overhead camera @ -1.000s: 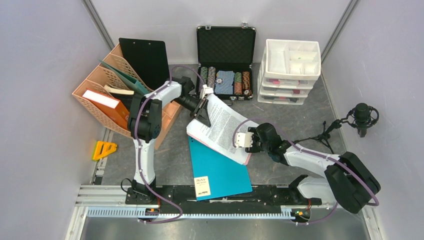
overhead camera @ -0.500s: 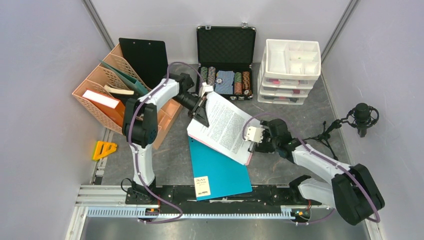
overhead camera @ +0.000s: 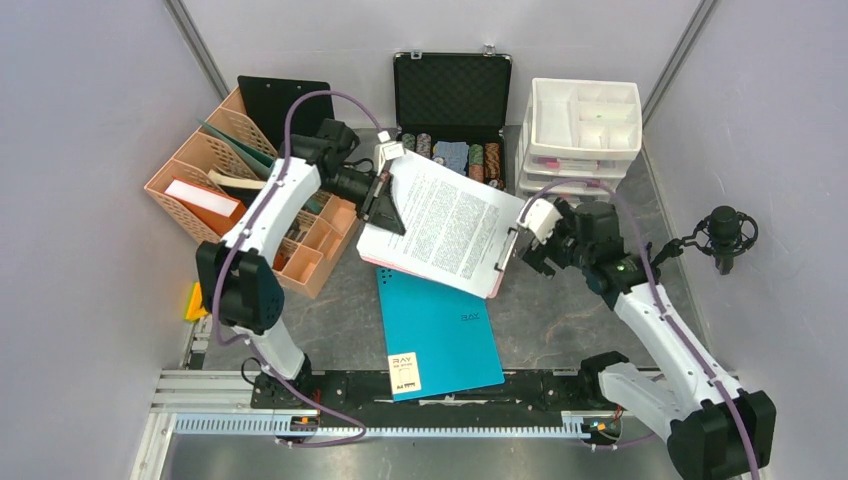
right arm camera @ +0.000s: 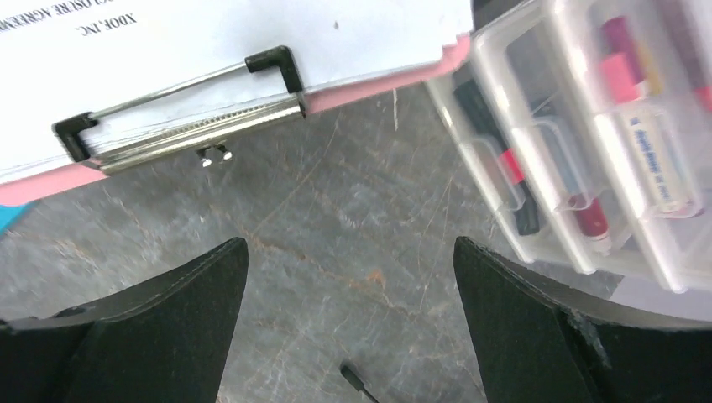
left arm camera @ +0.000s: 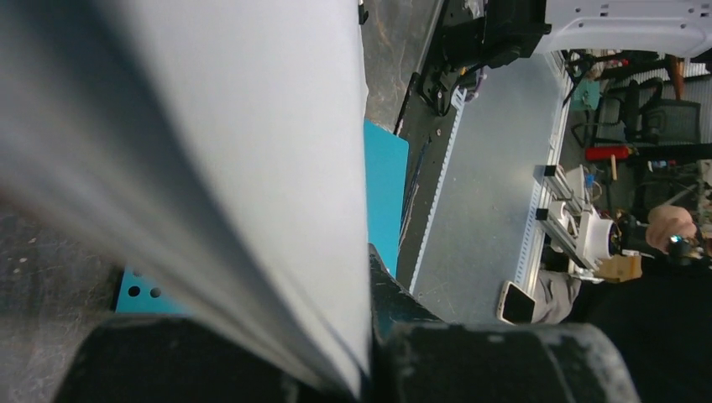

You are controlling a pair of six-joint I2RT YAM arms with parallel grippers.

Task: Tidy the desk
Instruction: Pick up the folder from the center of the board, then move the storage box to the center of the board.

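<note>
The desk [overhead camera: 340, 305] fills the middle of the top view. Over it the pink clipboard of printed sheets [overhead camera: 440, 225] is held in the air, higher in the frame and further left than a second ago, above the teal folder [overhead camera: 445, 335], with my left claw [overhead camera: 385, 205] clamped shut on its left edge and that arm reaching up from lower left. My right claw [overhead camera: 520, 245], a second ago at the clip end, has let go and stands wide just right of the metal clip [right arm camera: 180, 109]. I can read "XDOF, INC." upside down on the top sheet, and "RAY" on the folder's sticker [overhead camera: 404, 372].
</note>
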